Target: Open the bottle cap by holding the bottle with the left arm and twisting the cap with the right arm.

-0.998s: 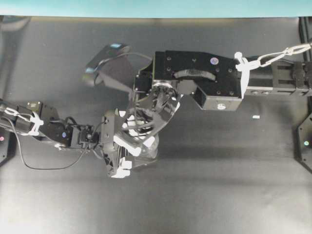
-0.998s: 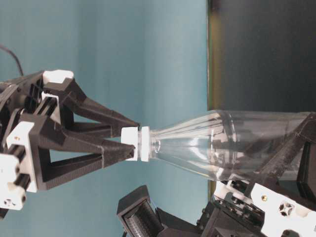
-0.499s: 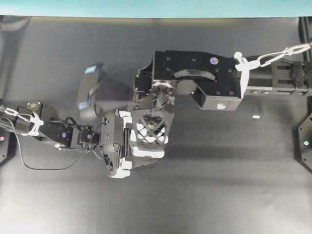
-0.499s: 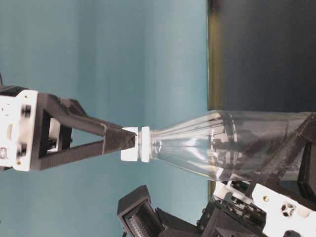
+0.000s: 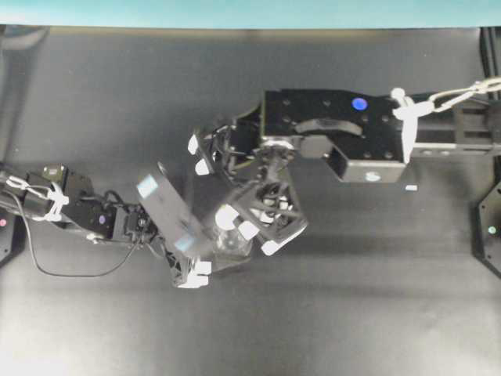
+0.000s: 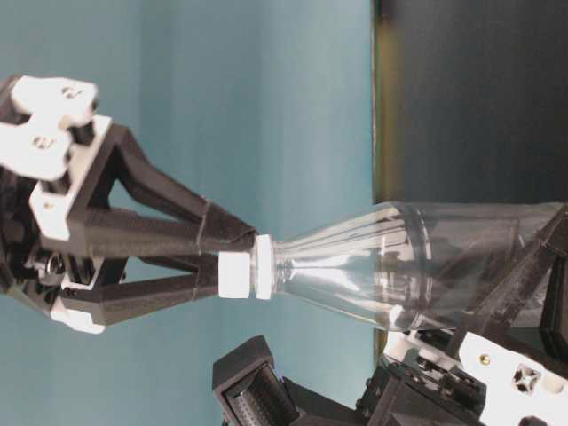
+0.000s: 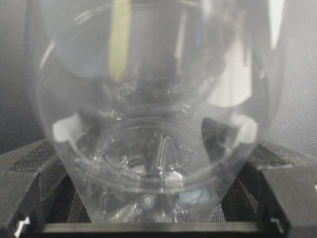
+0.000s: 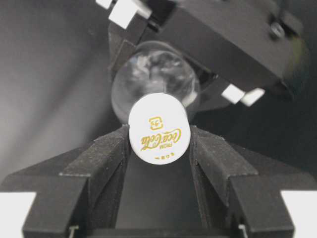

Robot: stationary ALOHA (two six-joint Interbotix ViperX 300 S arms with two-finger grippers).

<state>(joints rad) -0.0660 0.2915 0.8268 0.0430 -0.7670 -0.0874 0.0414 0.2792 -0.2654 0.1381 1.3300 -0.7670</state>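
We see the bottle point(image 6: 390, 266) standing on the dark table point(image 5: 352, 313), near the middle of it in the overhead view. It is clear plastic with a round body, and the white bottle cap point(image 8: 158, 128) sits on its neck. In the table-level view the picture is turned on its side, so the bottle seems to lie with the cap pointing left.

The left gripper point(image 7: 158, 198) holds the lower body of the bottle — its black fingers point(image 7: 34, 173) stand wide on both sides, pressed against the round wall. The left arm point(image 5: 86, 219) reaches in from the left edge of the overhead view.

The right gripper point(image 8: 159, 144) comes from above and pinches the cap between its two black fingers point(image 8: 104, 153), one touching each side. Gold lettering shows on the cap top. The right arm point(image 5: 344, 129) — a bulky black block — reaches in from the right.
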